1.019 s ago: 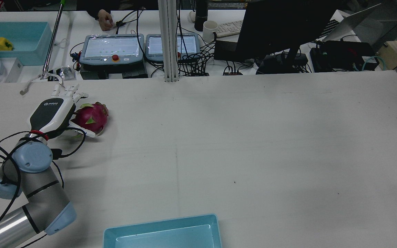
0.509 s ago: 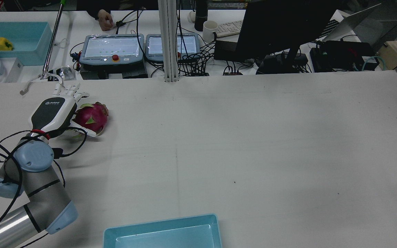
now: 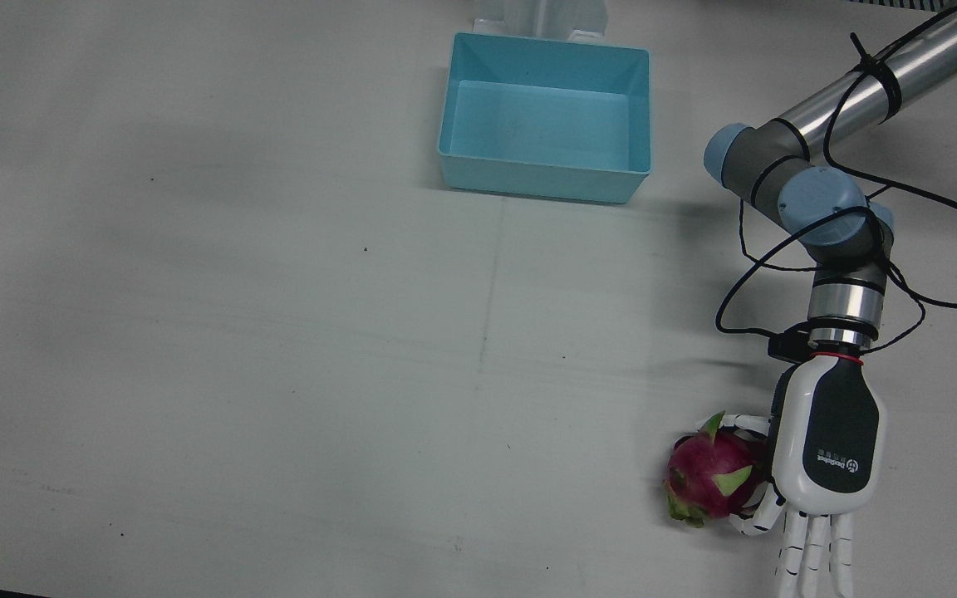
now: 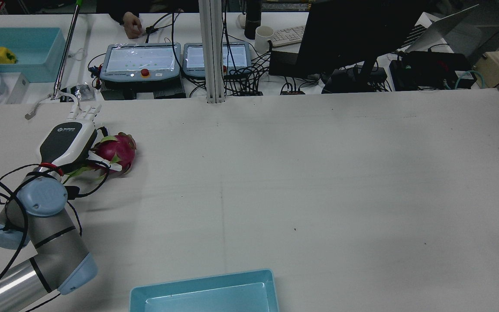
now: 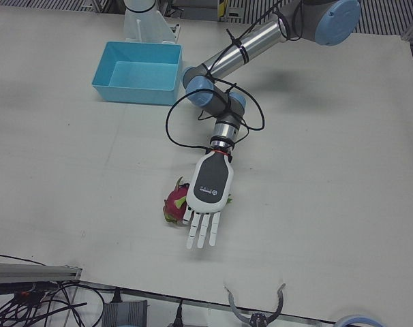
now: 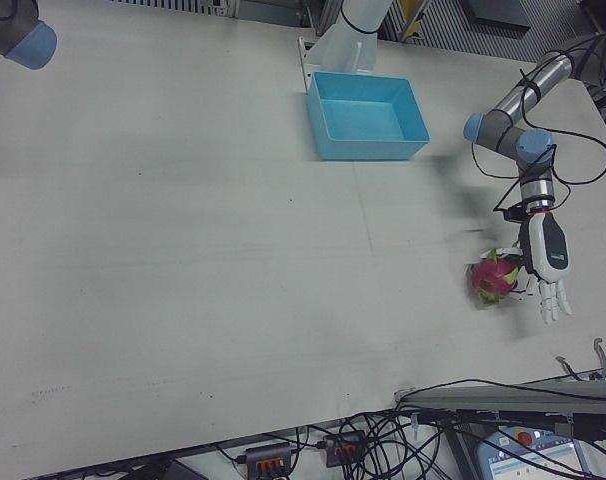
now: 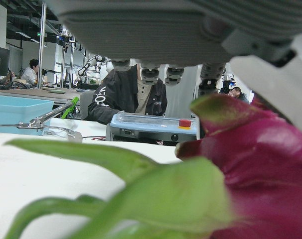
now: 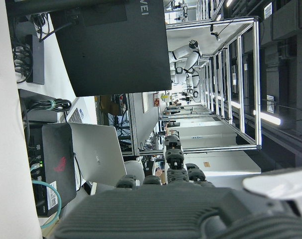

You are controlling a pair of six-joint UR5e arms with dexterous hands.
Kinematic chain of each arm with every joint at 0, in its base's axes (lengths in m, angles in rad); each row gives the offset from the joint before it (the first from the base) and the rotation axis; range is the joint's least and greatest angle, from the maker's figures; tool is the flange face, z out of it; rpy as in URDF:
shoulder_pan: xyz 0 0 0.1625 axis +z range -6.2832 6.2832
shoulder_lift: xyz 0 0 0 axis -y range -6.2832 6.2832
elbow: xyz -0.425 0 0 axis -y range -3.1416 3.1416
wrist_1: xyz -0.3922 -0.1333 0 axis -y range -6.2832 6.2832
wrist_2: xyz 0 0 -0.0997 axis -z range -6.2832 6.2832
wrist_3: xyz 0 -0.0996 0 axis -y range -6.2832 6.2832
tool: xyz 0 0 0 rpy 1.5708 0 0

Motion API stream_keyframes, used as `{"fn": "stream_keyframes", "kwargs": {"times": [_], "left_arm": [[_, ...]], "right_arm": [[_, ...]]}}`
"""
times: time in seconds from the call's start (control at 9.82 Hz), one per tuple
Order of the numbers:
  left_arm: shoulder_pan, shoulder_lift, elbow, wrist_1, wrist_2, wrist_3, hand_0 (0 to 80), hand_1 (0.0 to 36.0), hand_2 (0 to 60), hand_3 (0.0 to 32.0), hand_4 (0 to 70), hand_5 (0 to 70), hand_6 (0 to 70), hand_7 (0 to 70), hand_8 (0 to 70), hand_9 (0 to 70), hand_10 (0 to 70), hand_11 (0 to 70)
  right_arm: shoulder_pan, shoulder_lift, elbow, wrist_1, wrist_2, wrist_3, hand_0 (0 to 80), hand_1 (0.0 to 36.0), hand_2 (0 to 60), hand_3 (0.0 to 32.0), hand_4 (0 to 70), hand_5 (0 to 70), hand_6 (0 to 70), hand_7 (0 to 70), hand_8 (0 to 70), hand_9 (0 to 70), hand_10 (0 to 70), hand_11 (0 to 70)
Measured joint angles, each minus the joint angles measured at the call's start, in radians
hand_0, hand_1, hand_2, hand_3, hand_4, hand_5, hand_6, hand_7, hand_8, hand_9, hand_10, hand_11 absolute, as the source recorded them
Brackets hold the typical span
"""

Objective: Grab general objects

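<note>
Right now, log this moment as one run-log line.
task: grasp | left hand: beside dragon fruit, thumb and bent index finger around it, other fingers extended | fruit: on table | blue bin: empty | right hand: off-table

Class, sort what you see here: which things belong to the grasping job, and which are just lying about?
Part of the job:
dragon fruit
left hand, beside the fruit

Just lying about:
blue bin, empty
desk clutter behind the table: control tablets, mug, monitor

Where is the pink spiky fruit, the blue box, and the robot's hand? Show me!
dragon fruit (image 3: 707, 473), front view, on its pink skin.
blue bin (image 3: 541, 176), front view, on its near outer wall.
left hand (image 3: 829, 444), front view, on the dark back of the hand.
</note>
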Motion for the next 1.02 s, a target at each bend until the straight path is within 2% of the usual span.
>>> {"fn": "stream_keyframes", "kwargs": {"times": [0.2,0.41,0.51,0.61,0.71,0.81,0.92,1.02], "left_arm": [[0.000,0.000,0.001,-0.007,0.000,0.008,46.3,10.3,17.5,0.0,36.5,62.5,7.9,14.7,10.7,1.5,0.0,0.0],[0.000,0.001,0.000,-0.009,0.001,0.011,46.2,10.1,18.0,0.0,38.8,70.0,8.5,15.3,10.8,1.6,0.0,0.0],[0.000,0.001,0.000,-0.010,0.001,0.011,46.3,11.5,22.4,0.0,39.5,70.0,8.6,15.2,10.8,1.6,0.0,0.0],[-0.001,0.002,-0.001,-0.012,0.001,0.011,46.3,17.8,47.4,0.0,41.3,70.0,9.1,15.8,11.1,1.7,0.0,0.0],[-0.001,0.003,-0.004,-0.017,0.001,0.008,46.0,23.1,60.0,0.0,41.1,70.0,9.1,15.9,11.3,1.7,0.2,0.5],[-0.001,0.004,-0.009,-0.022,0.002,0.005,45.9,25.8,60.0,0.0,41.4,70.0,8.7,16.1,11.4,1.8,0.7,1.4],[-0.001,0.006,-0.023,-0.027,0.003,0.002,45.2,26.2,60.0,0.0,40.9,68.6,8.2,16.3,11.3,1.8,1.1,2.0],[-0.001,0.009,-0.044,-0.032,0.005,0.000,42.3,23.8,60.0,0.0,39.5,62.4,7.5,16.4,11.1,1.8,1.1,1.9]], "right_arm": [[0.000,0.000,0.000,0.000,0.000,0.000,0.0,0.0,0.0,0.0,0.0,0.0,0.0,0.0,0.0,0.0,0.0,0.0],[0.000,0.000,0.000,0.000,0.000,0.000,0.0,0.0,0.0,0.0,0.0,0.0,0.0,0.0,0.0,0.0,0.0,0.0],[0.000,0.000,0.000,0.000,0.000,0.000,0.0,0.0,0.0,0.0,0.0,0.0,0.0,0.0,0.0,0.0,0.0,0.0],[0.000,0.000,0.000,0.000,0.000,0.000,0.0,0.0,0.0,0.0,0.0,0.0,0.0,0.0,0.0,0.0,0.0,0.0],[0.000,0.000,0.000,0.000,0.000,0.000,0.0,0.0,0.0,0.0,0.0,0.0,0.0,0.0,0.0,0.0,0.0,0.0],[0.000,0.000,0.000,0.000,0.000,0.000,0.0,0.0,0.0,0.0,0.0,0.0,0.0,0.0,0.0,0.0,0.0,0.0],[0.000,0.000,0.000,0.000,0.000,0.000,0.0,0.0,0.0,0.0,0.0,0.0,0.0,0.0,0.0,0.0,0.0,0.0],[0.000,0.000,0.000,0.000,0.000,0.000,0.0,0.0,0.0,0.0,0.0,0.0,0.0,0.0,0.0,0.0,0.0,0.0]]}}
